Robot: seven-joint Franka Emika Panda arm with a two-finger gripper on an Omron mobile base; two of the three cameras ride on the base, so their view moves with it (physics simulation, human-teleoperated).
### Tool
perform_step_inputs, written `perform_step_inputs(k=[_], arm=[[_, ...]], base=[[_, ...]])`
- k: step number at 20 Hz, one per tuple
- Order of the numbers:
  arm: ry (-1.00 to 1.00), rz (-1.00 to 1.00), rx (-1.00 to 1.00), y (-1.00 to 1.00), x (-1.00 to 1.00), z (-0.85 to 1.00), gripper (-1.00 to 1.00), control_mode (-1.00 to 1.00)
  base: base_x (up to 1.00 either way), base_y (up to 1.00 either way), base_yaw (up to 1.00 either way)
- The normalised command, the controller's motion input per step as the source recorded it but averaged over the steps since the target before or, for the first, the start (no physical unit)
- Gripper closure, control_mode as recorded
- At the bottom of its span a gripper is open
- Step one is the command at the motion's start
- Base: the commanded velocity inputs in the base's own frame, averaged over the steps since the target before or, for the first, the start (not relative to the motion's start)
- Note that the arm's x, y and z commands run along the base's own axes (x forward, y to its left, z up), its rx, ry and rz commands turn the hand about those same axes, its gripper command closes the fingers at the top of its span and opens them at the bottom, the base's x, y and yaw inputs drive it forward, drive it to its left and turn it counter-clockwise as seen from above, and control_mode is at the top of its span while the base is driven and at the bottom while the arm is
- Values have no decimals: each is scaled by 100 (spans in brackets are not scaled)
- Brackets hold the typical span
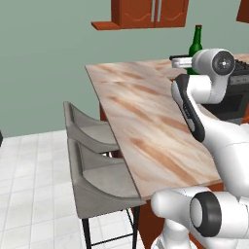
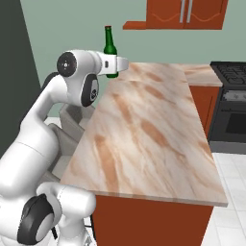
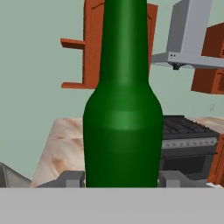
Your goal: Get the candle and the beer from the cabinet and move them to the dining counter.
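You've got the beer, a slim dark-green glass bottle with a narrow neck (image 3: 122, 127), sitting upright between the jaws. In the hand view the two grey pads flank its lower body on either side, touching it as far as I can tell, so read the gripper (image 2: 114, 64) as closed on the bottle, not empty.

Position: in the right base view the bottle (image 2: 110, 50) is held high over the near part of the long beige-pink marble-veined dining surface (image 2: 144, 139). The left base view agrees, with the bottle (image 1: 195, 46) behind the wrist, high above the near part of the slab (image 1: 141, 121). Its base is clear of the surface; the bottom shows below the gripper.

Key relation: long axis is vertical, jaws grip it side-on near the base, slab lies straight below. My read is the next move is a straight lowering, then release. Keep it plumb, since a tall narrow bottle gripped low will tip easily.

Reddish-brown wooden wall cabinet (image 2: 185, 13) is on the wall beyond. Can't spot the candle.
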Motion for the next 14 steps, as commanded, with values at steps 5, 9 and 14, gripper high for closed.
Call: perform_step_inputs(k=[5,9,14], arm=[[0,0,0,0,0,0,100,100],[0,0,0,0,0,0,100,100],[0,0,0,0,0,0,100,100]], base=[[8,3,0],[0,0,0],[0,0,0]])
